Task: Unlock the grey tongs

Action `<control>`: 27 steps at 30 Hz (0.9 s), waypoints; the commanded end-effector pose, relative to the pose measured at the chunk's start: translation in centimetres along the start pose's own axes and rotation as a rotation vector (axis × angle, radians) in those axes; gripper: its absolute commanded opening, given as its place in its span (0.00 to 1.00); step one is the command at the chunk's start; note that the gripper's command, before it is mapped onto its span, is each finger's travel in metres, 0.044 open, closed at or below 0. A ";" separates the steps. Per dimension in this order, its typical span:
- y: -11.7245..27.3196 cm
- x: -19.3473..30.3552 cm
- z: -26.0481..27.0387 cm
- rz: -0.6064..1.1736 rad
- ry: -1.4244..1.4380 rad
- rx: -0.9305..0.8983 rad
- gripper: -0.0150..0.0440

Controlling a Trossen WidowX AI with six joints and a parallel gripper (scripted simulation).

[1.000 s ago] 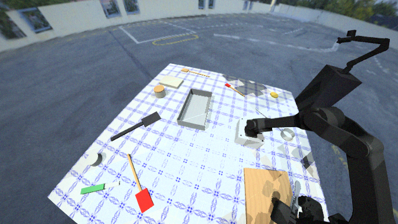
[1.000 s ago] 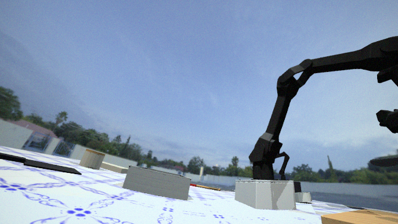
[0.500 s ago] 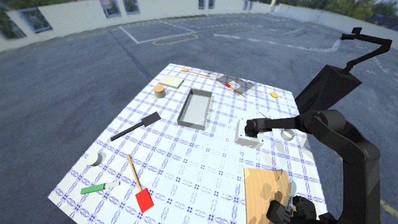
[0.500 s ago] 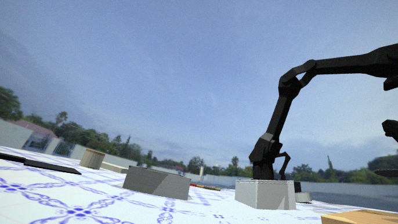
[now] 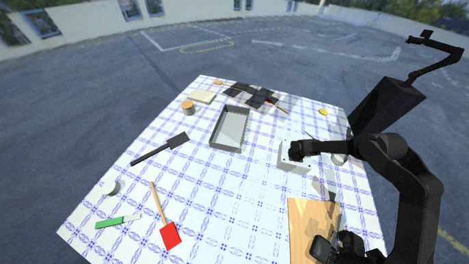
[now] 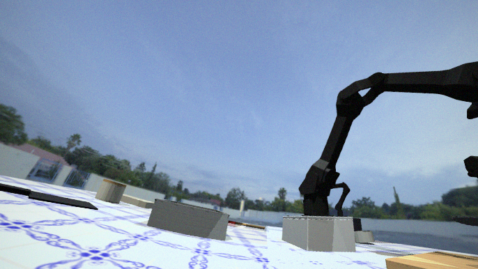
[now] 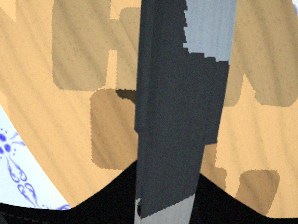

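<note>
My gripper point(image 5: 335, 245) point(image 7: 160, 164) is shut on the grey tongs point(image 7: 175, 100) and holds them over the wooden board point(image 5: 297, 219) point(image 6: 428, 262) point(image 7: 30, 65). In the wrist view the tongs run upright through the middle as one narrow band, partly in dark shadow. Their arms look close together; whether the lock is on cannot be told. The exterior view shows only a dark end of the tongs point(image 6: 468, 220) at the right edge, above the board's height. The hinge is hard to make out. The roasting tin point(image 5: 225, 147) point(image 6: 188, 219) stands mid-table with nothing across it.
The robot's base stands on a grey-white block point(image 5: 293, 166) point(image 6: 296, 233) behind the board. A red spatula point(image 5: 169, 236), a green-handled tool point(image 5: 109, 222), a black spatula point(image 5: 178, 140), a white cup point(image 5: 110, 188) and an orange-topped jar point(image 5: 187, 107) lie or stand farther left.
</note>
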State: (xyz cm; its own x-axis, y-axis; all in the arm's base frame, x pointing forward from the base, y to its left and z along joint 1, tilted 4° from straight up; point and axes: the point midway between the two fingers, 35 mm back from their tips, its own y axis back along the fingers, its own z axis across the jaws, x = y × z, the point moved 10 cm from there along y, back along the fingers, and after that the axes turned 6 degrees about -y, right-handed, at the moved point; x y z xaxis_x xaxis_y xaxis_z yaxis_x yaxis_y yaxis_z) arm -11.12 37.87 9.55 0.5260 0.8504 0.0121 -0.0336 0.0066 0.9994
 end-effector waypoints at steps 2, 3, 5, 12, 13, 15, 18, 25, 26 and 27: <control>-0.1 0.0 0.0 0.003 0.001 0.002 0.00; -0.1 0.0 0.0 0.000 0.000 0.000 0.04; -0.1 0.0 0.0 0.000 0.000 0.000 0.13; -0.1 0.0 0.0 0.000 0.000 0.000 0.44; -0.1 0.0 0.0 0.000 0.000 0.000 0.49; -0.1 0.0 0.0 0.000 0.000 0.000 0.58; -0.1 0.0 0.0 0.000 0.000 0.000 0.71; -0.1 0.0 0.0 0.000 0.000 0.000 1.00; -0.1 0.0 0.0 0.000 0.000 0.000 1.00; 0.1 0.1 0.3 0.000 0.000 -0.001 1.00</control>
State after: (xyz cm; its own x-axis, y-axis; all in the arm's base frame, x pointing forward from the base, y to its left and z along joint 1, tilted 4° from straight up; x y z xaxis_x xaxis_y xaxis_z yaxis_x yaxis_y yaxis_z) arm -11.09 37.84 9.45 0.5265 0.8501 0.0119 -0.0339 0.0071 0.9994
